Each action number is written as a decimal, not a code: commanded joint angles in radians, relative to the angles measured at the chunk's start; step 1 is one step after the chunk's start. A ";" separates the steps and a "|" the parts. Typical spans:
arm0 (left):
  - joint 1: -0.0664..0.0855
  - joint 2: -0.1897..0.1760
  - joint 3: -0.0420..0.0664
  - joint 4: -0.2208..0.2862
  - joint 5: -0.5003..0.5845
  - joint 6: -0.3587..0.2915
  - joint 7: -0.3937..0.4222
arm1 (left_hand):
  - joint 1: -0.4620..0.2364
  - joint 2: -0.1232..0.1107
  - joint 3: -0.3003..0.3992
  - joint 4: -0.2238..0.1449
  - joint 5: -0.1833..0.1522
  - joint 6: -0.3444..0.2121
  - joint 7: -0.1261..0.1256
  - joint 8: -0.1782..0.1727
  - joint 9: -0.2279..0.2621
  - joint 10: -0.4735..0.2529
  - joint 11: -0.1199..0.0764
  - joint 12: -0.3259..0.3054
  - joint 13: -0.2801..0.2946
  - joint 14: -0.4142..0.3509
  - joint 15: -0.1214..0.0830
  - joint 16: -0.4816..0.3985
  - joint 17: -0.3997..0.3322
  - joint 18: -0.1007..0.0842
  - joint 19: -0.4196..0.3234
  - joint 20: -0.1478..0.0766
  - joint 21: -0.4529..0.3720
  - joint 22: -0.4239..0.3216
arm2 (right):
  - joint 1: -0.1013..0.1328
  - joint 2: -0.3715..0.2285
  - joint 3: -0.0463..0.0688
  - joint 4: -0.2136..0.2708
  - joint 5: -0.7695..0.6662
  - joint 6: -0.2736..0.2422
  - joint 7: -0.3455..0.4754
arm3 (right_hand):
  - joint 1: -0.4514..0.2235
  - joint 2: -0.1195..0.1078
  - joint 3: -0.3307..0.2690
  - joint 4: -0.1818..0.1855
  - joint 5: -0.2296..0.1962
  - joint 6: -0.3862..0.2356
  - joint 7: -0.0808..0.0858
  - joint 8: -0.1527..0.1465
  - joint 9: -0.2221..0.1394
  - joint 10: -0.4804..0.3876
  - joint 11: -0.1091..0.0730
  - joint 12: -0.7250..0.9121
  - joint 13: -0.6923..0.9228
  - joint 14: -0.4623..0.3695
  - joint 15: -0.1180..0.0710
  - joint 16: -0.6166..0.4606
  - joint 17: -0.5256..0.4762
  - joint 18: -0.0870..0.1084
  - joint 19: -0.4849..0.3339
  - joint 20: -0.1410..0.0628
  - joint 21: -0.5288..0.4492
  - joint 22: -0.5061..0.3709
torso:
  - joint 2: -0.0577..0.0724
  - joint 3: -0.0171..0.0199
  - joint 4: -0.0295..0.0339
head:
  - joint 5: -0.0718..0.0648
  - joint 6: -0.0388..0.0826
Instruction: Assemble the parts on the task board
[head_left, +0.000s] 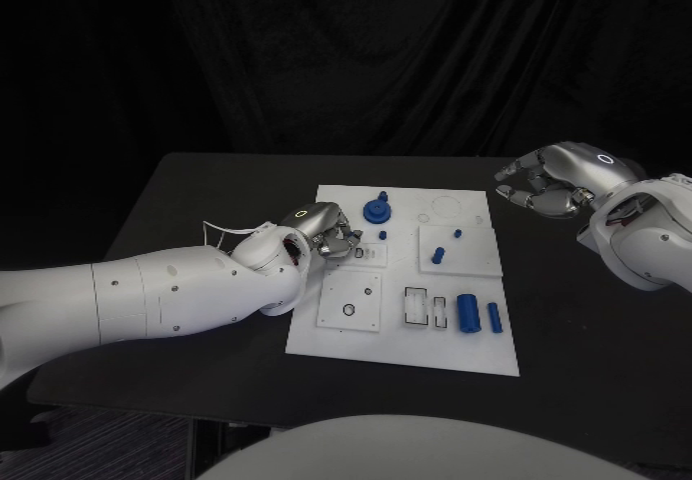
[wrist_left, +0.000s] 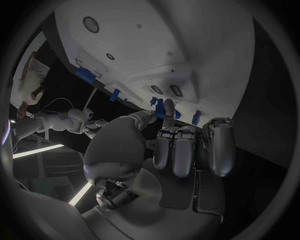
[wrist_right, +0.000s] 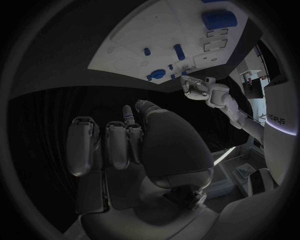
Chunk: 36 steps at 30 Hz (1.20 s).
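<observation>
The white task board (head_left: 411, 345) lies in the middle of the black table. My left hand (head_left: 329, 231) hovers over its left edge, beside the round blue part (head_left: 376, 210). In the left wrist view my left hand (wrist_left: 178, 145) pinches a small blue peg (wrist_left: 160, 108) between thumb and a fingertip, its other fingers curled in. My right hand (head_left: 552, 180) hangs off the board past its far right corner, fingers curled in on nothing (wrist_right: 125, 145). A thick blue cylinder (head_left: 467, 312) and a thin one (head_left: 495, 318) lie at the board's near right. Small blue pegs (head_left: 440, 255) stand mid-board.
The board carries raised white plates with a round hole (head_left: 368, 292) and rectangular slots (head_left: 417, 306). Bare black tabletop (head_left: 202, 200) stretches left of the board and along its right side. A dark curtain closes off the back.
</observation>
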 joint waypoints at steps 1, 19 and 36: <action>-0.003 0.003 0.001 0.001 0.001 0.002 0.015 | 0.005 0.007 0.016 -0.010 -0.006 0.014 -0.009 0.004 0.002 0.102 -0.008 0.003 0.262 0.104 -0.008 0.003 0.263 -0.002 0.007 0.000 0.006 0.119 | -0.002 -0.002 0.001 0.002 -0.003 0.001 -0.019 | 0.005 -0.002 0.007 -0.001 0.006 -0.010 0.000 -0.007 -0.001 -0.007 0.001 -0.003 -0.035 0.051 0.006 -0.006 -0.001 0.009 0.028 0.006 -0.005 0.199 | 0.000 -0.0001 -0.0004 | 0.001 0.000; -0.026 0.015 0.001 -0.010 0.020 0.032 0.015 | 0.001 0.005 0.013 -0.002 -0.017 0.017 -0.010 0.003 0.003 0.102 -0.008 0.003 0.262 0.104 -0.009 0.003 0.263 -0.002 0.007 -0.001 0.005 0.120 | -0.002 0.000 0.001 0.000 -0.003 0.007 -0.023 | 0.005 -0.002 0.008 -0.001 0.006 -0.010 0.000 -0.008 -0.001 -0.007 0.001 -0.004 -0.036 0.050 0.006 -0.007 -0.002 0.009 0.028 0.006 -0.006 0.199 | -0.001 0.0004 -0.0007 | 0.002 0.000; -0.035 0.023 0.001 -0.019 0.022 0.044 0.017 | 0.001 0.006 0.013 -0.001 -0.019 0.019 -0.011 0.004 0.003 0.102 -0.009 0.003 0.262 0.104 -0.009 0.003 0.263 -0.002 0.008 -0.002 0.005 0.120 | -0.002 0.000 0.001 0.000 -0.003 0.014 -0.027 | 0.004 -0.001 0.009 -0.001 0.006 -0.009 0.000 -0.008 -0.001 -0.008 0.001 -0.005 -0.039 0.050 0.006 -0.008 -0.004 0.010 0.028 0.006 -0.007 0.199 | 0.000 0.0010 -0.0024 | 0.002 0.000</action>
